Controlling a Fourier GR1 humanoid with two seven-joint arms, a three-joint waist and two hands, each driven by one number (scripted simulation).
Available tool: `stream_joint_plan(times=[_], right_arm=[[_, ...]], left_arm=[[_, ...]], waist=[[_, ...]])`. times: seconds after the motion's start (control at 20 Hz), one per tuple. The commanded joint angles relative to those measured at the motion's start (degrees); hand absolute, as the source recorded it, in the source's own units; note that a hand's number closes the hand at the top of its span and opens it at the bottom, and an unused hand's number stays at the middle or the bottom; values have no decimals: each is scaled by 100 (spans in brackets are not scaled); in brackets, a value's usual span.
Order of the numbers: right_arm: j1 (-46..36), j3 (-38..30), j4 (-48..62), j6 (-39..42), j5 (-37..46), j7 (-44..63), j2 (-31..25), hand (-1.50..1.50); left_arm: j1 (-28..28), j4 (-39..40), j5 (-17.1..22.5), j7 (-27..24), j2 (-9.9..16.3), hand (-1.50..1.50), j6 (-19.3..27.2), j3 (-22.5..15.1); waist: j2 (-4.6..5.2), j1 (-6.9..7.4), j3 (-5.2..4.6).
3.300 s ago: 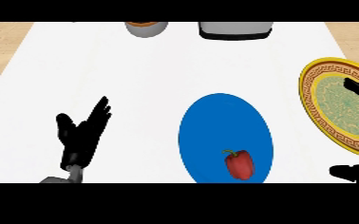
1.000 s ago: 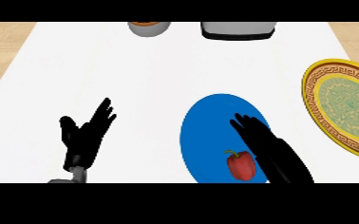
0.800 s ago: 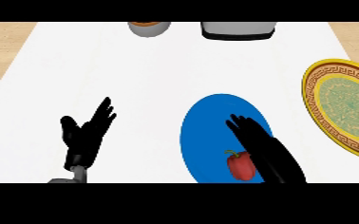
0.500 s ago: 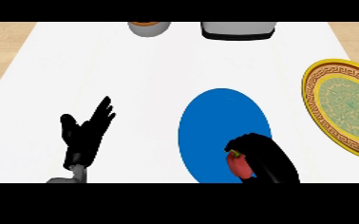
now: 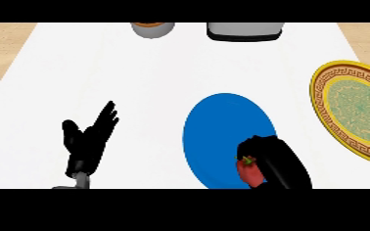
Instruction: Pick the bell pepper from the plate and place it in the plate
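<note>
A red bell pepper [image 5: 250,172] with a green stem lies at the near right of the blue plate [image 5: 217,127]. My right hand [image 5: 278,161] is over that spot, its fingers curled round the pepper's right side and top, hiding part of it. A yellow plate [image 5: 345,108] with a green patterned centre lies at the right edge of the counter, partly cut off. My left hand [image 5: 88,142] rests open at the lower left, fingers up, away from both plates.
At the back edge stand a grey bowl [image 5: 152,28] with something brown in it and a grey box-like appliance [image 5: 243,31]. White counter top stretches between them and the plates.
My right hand came in from the lower right, reached over the blue plate with straight fingers, then drew back and curled round the pepper. The left hand stayed still.
</note>
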Motion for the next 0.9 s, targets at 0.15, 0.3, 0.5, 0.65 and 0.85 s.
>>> stream_joint_plan(times=[0.15,0.3,0.5,0.65,0.85], right_arm=[[-801,-1442,591,-949,417,2318,1484,150],[-1104,-2099,675,-1428,804,3504,1646,150],[-2159,-2541,936,-1944,1721,4909,1663,150],[-2805,-2627,1309,-2415,2473,5945,1668,150],[-3615,-2865,1745,-2886,3205,7080,1671,150]], left_arm=[[-52,7,36,84,51,0,-91,0],[55,-41,51,17,117,0,-110,61],[-90,-7,3,124,103,0,-142,-34],[35,20,13,1,41,0,-229,-134],[-212,182,-108,98,-46,0,-47,-133]], waist=[[100,8,-15],[113,45,-34],[118,233,-34],[109,372,-30],[98,269,-19]])
